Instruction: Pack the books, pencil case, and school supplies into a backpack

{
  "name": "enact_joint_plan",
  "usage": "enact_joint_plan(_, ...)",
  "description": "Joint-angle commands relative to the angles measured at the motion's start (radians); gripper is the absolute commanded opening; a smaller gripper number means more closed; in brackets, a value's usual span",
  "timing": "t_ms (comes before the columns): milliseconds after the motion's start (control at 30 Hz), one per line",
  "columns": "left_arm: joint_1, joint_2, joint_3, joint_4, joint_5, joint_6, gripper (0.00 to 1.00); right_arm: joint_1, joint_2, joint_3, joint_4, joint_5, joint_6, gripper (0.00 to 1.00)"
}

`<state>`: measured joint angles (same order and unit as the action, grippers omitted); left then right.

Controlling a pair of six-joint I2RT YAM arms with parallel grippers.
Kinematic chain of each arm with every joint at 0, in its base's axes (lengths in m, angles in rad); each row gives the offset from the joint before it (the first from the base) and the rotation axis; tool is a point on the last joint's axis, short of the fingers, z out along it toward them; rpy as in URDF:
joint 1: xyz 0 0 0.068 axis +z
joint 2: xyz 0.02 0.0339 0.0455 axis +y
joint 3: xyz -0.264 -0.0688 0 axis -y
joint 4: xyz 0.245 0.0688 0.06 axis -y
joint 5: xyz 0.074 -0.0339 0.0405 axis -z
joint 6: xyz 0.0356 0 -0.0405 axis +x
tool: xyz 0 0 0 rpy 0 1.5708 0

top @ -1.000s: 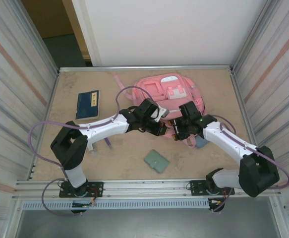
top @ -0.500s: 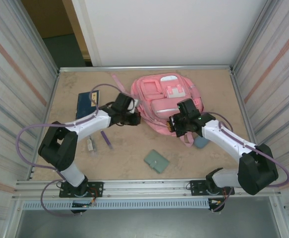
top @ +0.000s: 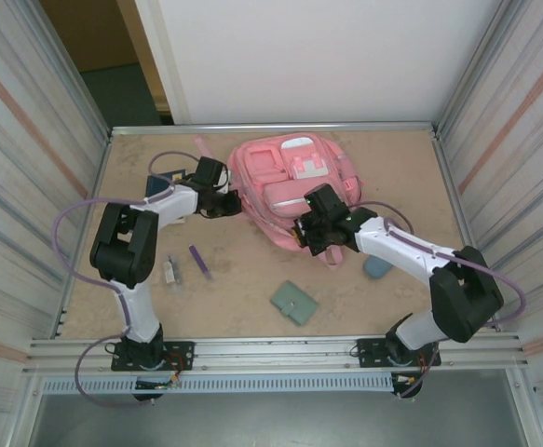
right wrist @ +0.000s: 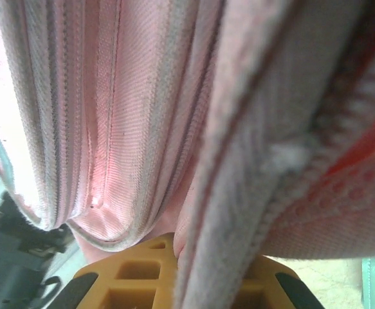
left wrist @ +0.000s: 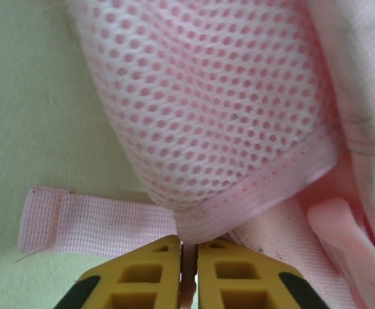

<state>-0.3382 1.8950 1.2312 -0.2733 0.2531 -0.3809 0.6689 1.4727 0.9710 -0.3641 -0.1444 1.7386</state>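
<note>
The pink backpack [top: 290,182] lies at the table's back middle, tilted. My left gripper [top: 227,204] is at its left edge, shut on a thin fold of pink fabric [left wrist: 188,257] below the mesh padding [left wrist: 226,109]. My right gripper [top: 305,233] is at the backpack's near edge, shut on a pink and grey fabric fold [right wrist: 197,257]. The dark blue book [top: 162,179] is mostly hidden under my left arm. The slate-blue pencil case [top: 377,267] lies in front of my right forearm. A purple pen [top: 199,262], a small grey-white stick [top: 169,271] and the sage-green folder [top: 294,303] lie in front.
Metal walls close in the table on the left and right, with a rail [top: 271,128] along the back. A loose pink strap [top: 199,145] trails from the backpack toward the back left. Purple cables [top: 75,223] loop off both arms.
Both grippers have moved left and the backpack has slid and turned left with them. The left gripper went from the backpack's near edge to its left edge. The right gripper has shut.
</note>
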Motion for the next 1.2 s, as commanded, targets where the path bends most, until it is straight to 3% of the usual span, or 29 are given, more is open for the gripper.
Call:
enact_joint_plan(0,0.041,-0.001,0.036,-0.005,-0.101,0.008,0.23,0.034,0.018,0.042,-0.053,0.019,0.003,0.20)
enact_joint_plan(67,0.041,-0.032,0.014,-0.005,-0.083,0.000,0.35,0.044,0.049,0.050,-0.045,0.016,0.002,0.37)
enact_joint_plan(133,0.041,-0.085,-0.025,-0.009,-0.080,-0.020,0.40,0.043,0.078,0.055,-0.056,0.009,-0.007,0.48)
enact_joint_plan(267,0.042,-0.206,-0.114,-0.038,-0.038,-0.046,0.42,0.043,0.079,0.028,-0.062,0.013,-0.021,0.60)
enact_joint_plan(400,0.016,-0.328,-0.210,-0.030,0.091,-0.086,0.45,0.028,0.012,0.031,-0.106,0.070,-0.147,0.71)
enact_joint_plan(533,-0.075,-0.426,-0.281,-0.043,0.080,-0.138,0.47,-0.026,-0.090,0.049,-0.251,0.185,-0.290,0.75)
enact_joint_plan(667,-0.188,-0.469,-0.323,-0.008,0.026,-0.204,0.55,-0.131,-0.211,0.005,-0.268,0.241,-0.468,0.76)
enact_joint_plan(867,-0.277,-0.406,-0.296,0.021,-0.047,-0.286,0.59,-0.296,-0.322,-0.045,-0.230,0.152,-0.824,0.88)
enact_joint_plan(1000,-0.352,-0.386,-0.297,0.086,-0.100,-0.342,0.60,-0.386,-0.364,-0.071,-0.249,0.051,-0.907,0.92)
enact_joint_plan(1167,-0.407,-0.382,-0.313,0.105,-0.167,-0.378,0.62,-0.402,-0.428,-0.094,-0.303,0.027,-1.022,0.94)
